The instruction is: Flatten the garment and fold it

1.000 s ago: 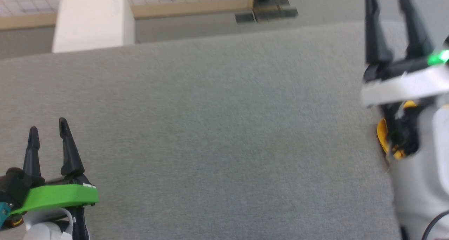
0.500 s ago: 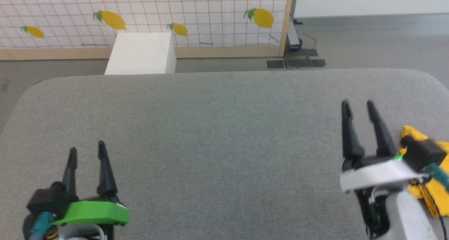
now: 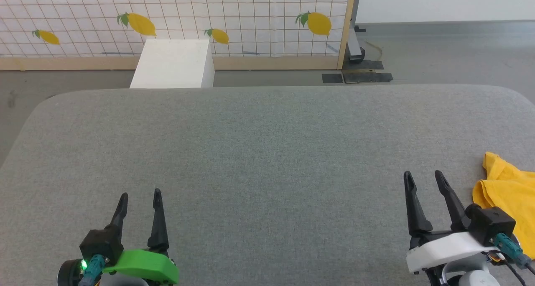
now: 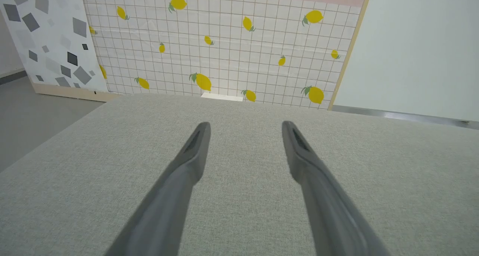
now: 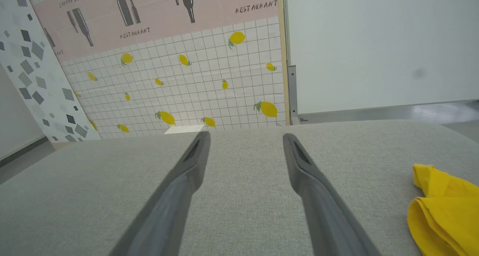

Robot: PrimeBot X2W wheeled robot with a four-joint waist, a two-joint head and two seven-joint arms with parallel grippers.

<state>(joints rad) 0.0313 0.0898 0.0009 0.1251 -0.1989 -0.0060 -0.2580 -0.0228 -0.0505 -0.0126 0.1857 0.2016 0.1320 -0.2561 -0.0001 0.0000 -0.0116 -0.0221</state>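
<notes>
Head view, progress: you have nothing done yet; the garment (image 3: 508,190) lies bunched at the right edge of the grey table (image 3: 267,152), neither flattened nor folded.
Head view, grippers: your left gripper (image 3: 140,194) and right gripper (image 3: 422,174) both stand fully spread and empty. The right is just beside the garment, not touching it.
Left wrist view: fingers wide over bare table, holding nothing.
Right wrist view: fingers wide and empty; the crumpled garment (image 5: 441,215) lies lower right, clear of them.
Left for you: likely everything, from grasping and spreading to folding.
</notes>
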